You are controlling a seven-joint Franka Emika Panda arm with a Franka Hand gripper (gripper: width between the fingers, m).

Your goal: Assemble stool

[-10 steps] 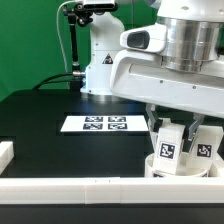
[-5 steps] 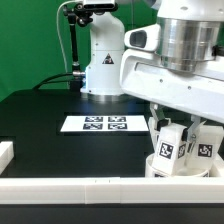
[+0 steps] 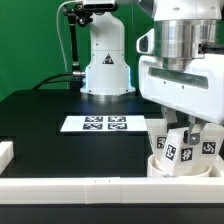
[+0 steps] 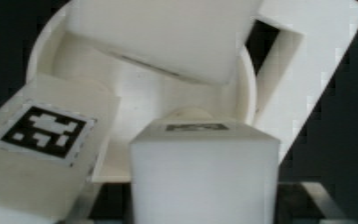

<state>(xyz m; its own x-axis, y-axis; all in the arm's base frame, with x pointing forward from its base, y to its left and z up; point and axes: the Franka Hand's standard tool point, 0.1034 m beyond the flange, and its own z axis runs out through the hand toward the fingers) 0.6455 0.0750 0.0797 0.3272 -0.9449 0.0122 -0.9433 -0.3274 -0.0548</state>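
In the exterior view the gripper (image 3: 181, 128) is seen clenched on an upright stool leg (image 3: 171, 146), long axis vertical, directly over the round seat (image 3: 160, 166) by the front rail (image 3: 90, 186); in the wrist view tagged legs (image 4: 149, 80) are seen crowding the seat.

Exterior view: tagged legs hide the gripper (image 3: 187, 140) fingertips; seat (image 3: 172, 168) partly covered, cut by frame edge. Wrist view: blurred leg (image 4: 202, 170) blocks the seat; grip unclear.
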